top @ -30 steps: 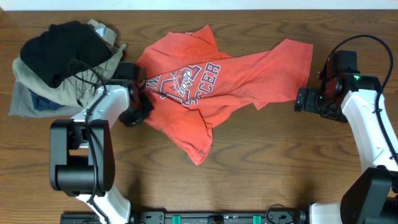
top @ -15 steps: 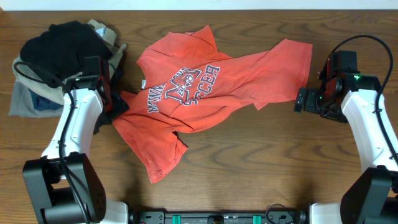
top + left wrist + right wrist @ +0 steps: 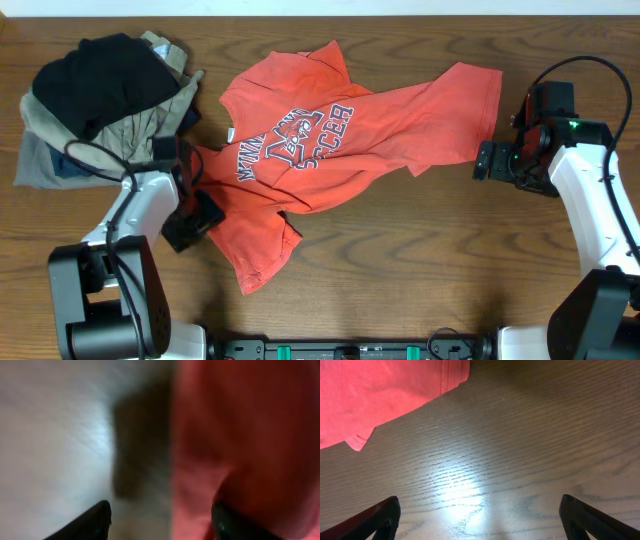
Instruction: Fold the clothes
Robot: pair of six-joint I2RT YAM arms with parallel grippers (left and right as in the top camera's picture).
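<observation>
The left gripper [image 3: 197,215] sits at the T-shirt's [image 3: 330,140] left edge. Its fingers [image 3: 97,522] are parted and grip nothing: one tip is over red cloth, the other over the table [image 3: 420,270]. The T-shirt lies spread and rumpled. Off its right end the right gripper [image 3: 483,160] gapes wide, empty, just apart from the cloth. A pile of other clothes [image 3: 95,100] lies beyond the T-shirt's left side.

Overhead view: the T-shirt [image 3: 330,140] is lying spread out on the worktop [image 3: 420,260], stretching from the left of centre toward the far right. A pile of clothes [image 3: 90,110] is sitting in the far left corner, just left of the T-shirt. The left claw [image 3: 195,215] is resting at the T-shirt's near left edge, in front of the pile, fingers apart. The right claw [image 3: 485,160] is sitting just right of the T-shirt's right end, over bare worktop, fingers spread wide.
</observation>
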